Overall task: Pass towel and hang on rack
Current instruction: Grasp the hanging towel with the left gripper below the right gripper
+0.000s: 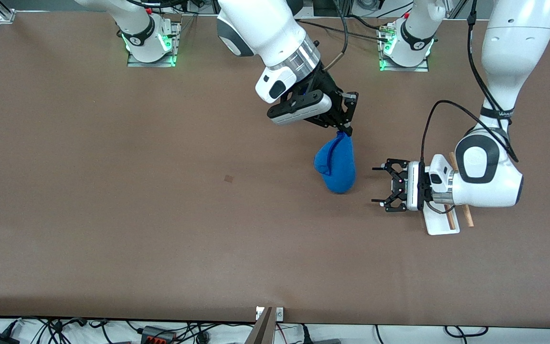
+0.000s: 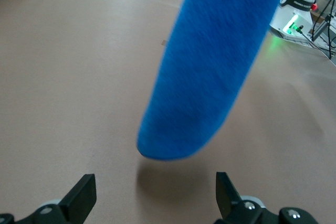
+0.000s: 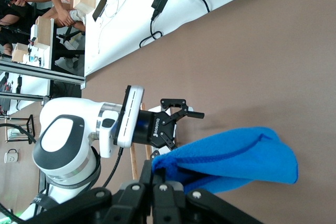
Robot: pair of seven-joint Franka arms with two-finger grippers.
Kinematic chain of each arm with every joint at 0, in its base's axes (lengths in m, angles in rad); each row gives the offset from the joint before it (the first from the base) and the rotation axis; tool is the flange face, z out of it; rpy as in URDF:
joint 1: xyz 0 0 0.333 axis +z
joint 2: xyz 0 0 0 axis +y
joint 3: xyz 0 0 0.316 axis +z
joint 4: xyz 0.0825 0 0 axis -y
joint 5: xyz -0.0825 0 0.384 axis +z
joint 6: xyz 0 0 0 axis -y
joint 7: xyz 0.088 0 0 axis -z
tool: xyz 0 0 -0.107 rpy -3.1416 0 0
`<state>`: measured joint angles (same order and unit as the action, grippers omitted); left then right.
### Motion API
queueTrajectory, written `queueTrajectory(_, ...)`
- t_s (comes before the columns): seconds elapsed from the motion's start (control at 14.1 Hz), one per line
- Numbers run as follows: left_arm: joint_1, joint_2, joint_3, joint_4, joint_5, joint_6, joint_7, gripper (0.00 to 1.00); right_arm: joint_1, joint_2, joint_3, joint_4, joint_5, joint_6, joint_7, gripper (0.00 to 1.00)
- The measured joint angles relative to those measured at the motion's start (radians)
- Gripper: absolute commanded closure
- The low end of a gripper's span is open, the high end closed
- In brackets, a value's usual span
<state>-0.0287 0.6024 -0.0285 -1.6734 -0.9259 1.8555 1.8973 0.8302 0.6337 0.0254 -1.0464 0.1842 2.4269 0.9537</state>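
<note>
The blue towel (image 1: 336, 165) hangs bunched in the air over the middle of the table, pinched at its top by my right gripper (image 1: 346, 130), which is shut on it. In the right wrist view the towel (image 3: 236, 158) trails from that gripper (image 3: 157, 174). My left gripper (image 1: 379, 186) stands open beside the towel's lower end, apart from it, jaws facing it. In the left wrist view the towel (image 2: 210, 66) hangs just ahead of the left gripper (image 2: 156, 195), with nothing between the fingers. The rack (image 1: 442, 223), white base and wooden rods, lies mostly hidden under the left arm.
Both arm bases (image 1: 151, 40) (image 1: 406, 45) stand along the table's edge farthest from the front camera. A small dark mark (image 1: 228, 178) is on the brown table. A metal post (image 1: 265, 325) and cables sit at the nearest edge.
</note>
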Motion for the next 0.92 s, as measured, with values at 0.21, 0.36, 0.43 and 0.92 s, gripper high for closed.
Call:
queueTrajectory(0.21,0.007,0.0,-0.023,-0.06,-0.078,0.004,0.098,0.0,0.009,0.001,0.0,0.0,0.0,0.0,0.002,1.0)
queueTrajectory(0.36,0.006,0.0,-0.036,-0.083,-0.109,0.026,0.14,0.0,0.014,0.002,0.0,-0.001,0.0,0.0,0.004,1.0)
queueTrajectory(0.43,0.006,0.0,-0.046,-0.09,-0.121,0.044,0.155,0.0,0.014,0.002,0.0,-0.002,0.0,0.0,0.004,1.0)
queueTrajectory(0.92,0.003,0.0,-0.102,-0.165,-0.227,0.112,0.315,0.27,0.014,0.003,0.0,-0.003,0.0,0.0,0.005,1.0)
